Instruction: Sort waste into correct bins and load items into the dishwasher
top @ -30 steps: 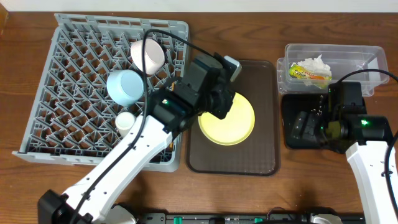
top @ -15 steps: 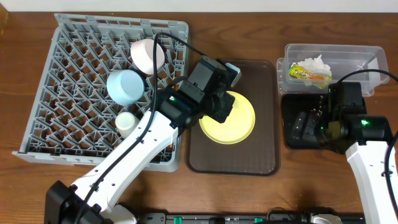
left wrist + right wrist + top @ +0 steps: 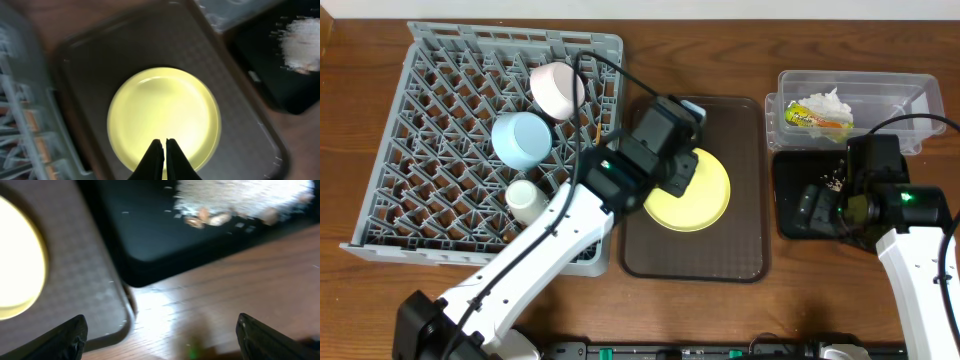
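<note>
Left wrist view: plate loading is being judged the step in hand, the left gripper (image 3: 164, 141) being held clenched, empty, over the yellow plate (image 3: 164, 107); parted fingers at the rim are probably being called for next.

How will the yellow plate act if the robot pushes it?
It probably won't roll: the yellow plate lies flat on the brown tray. It looks smooth and shiny, so it may slide. Its low rim likely makes gripping tricky for the left pincer.
</note>
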Robot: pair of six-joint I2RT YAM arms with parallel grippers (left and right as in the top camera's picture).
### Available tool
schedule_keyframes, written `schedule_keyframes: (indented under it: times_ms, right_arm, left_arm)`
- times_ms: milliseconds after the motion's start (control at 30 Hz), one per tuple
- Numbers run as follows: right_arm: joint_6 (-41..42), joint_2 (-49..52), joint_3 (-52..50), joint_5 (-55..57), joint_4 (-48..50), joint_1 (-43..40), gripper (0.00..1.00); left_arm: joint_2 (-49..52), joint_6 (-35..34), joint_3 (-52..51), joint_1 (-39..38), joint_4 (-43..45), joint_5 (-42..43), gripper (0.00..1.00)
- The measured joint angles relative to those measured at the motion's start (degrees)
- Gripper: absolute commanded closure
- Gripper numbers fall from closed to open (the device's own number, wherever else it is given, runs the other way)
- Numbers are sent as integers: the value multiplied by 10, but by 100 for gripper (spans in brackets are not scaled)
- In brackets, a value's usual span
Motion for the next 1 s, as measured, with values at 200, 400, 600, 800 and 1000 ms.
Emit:
schedule_keyframes:
  times_ms: [200, 400, 600, 800, 1000]
  right_arm:
    - [37, 0, 0, 102, -29, -8, 1]
    - [48, 0, 0, 131, -31, -30, 1]
    - [48, 0, 0, 136, -32, -32, 1]
    - [48, 0, 0, 136, -33, -32, 1]
    - [48, 0, 0, 131, -33, -32, 1]
  left_arm:
    - [34, -9, 0, -55, 14, -93, 88]
    - [134, -14, 0, -98, 33, -118, 70]
    - [210, -20, 0, -163, 50, -121, 57]
    - [243, -22, 0, -205, 55, -121, 52]
    - [274, -22, 0, -209, 60, -130, 52]
